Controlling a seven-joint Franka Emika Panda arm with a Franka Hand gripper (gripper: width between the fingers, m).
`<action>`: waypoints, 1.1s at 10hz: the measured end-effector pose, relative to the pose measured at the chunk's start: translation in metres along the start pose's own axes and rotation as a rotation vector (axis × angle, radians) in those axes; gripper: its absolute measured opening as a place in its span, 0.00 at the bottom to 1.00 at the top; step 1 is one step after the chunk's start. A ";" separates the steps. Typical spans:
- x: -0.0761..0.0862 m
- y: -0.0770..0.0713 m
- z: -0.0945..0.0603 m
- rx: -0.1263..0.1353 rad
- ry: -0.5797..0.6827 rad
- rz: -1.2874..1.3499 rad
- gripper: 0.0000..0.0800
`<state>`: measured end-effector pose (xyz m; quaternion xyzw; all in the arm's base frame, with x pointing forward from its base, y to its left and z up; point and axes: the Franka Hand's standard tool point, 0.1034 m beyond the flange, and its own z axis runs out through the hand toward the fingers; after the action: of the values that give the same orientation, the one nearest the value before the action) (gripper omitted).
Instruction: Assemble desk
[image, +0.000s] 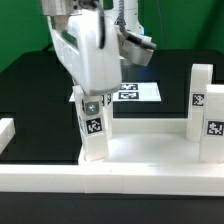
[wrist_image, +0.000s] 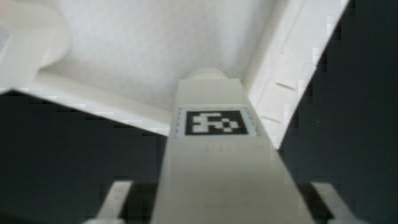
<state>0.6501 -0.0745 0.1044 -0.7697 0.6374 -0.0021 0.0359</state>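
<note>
So I've got my gripper (image: 92, 103) clamped on one of the square white legs (image: 94, 128), fingers squeezing it from both sides. In the wrist view the leg (wrist_image: 221, 150) runs right between my two fingers (wrist_image: 116, 200), tag facing the camera.

The leg stands upright at the desk top's (image: 150, 150) near corner, around 8 o'clock in the exterior view. I can't tell if it's seated in a socket or just resting there.

Two more legs (image: 200, 88) are upright over at 3 o'clock, one behind the other, tags showing. The marker board (image: 140, 92) lies flat on the black table (image: 25, 85), behind the desk top, about 12 o'clock. A white rail (image: 8, 130) sits at 9 o'clock.
</note>
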 end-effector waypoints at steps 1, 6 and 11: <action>0.000 0.000 0.000 -0.001 -0.001 0.061 0.36; 0.000 0.000 0.000 -0.001 0.000 -0.015 0.74; -0.009 -0.002 -0.001 -0.007 0.006 -0.590 0.81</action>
<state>0.6507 -0.0655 0.1059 -0.9218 0.3864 -0.0125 0.0289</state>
